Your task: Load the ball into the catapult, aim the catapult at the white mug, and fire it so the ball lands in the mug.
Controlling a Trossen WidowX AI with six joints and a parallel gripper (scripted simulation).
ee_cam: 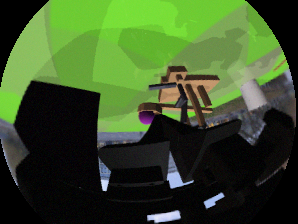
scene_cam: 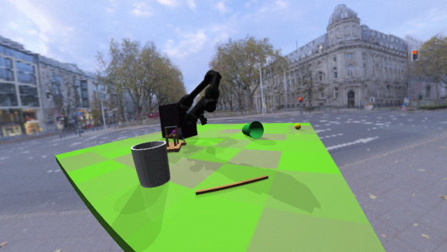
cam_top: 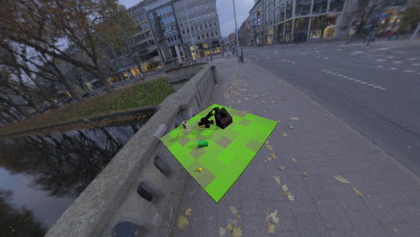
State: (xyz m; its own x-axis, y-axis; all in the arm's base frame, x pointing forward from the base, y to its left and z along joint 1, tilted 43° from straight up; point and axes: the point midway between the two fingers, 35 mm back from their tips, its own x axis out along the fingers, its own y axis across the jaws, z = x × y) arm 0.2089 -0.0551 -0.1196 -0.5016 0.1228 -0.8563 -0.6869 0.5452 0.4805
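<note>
The brown wooden catapult (scene_cam: pixel 175 146) (ee_cam: pixel 207 81) stands beside the arm's dark base. A purple ball (scene_cam: pixel 174 131) (ee_cam: pixel 146 118) sits in the cup at the end of its throwing arm. The mug (cam_top: pixel 184 125) (scene_cam: pixel 151 165) (ee_cam: pixel 255 96) stands upright on the far side of the catapult from the arm's base; it looks grey in the exterior view and whitish in the wrist view. My gripper (scene_cam: pixel 203 121) (ee_cam: pixel 158 117) is shut and empty. It is close to the cup end of the catapult in the wrist view; whether it touches the catapult cannot be told.
A green cup (cam_top: pixel 203 144) (scene_cam: pixel 254 130) lies on its side on the green checkered board (cam_top: pixel 232 156) (scene_cam: pixel 185 228). A yellow ball (cam_top: pixel 200 169) (scene_cam: pixel 298 126) lies farther off near an edge. A thin brown stick (scene_cam: pixel 232 185) lies near the mug.
</note>
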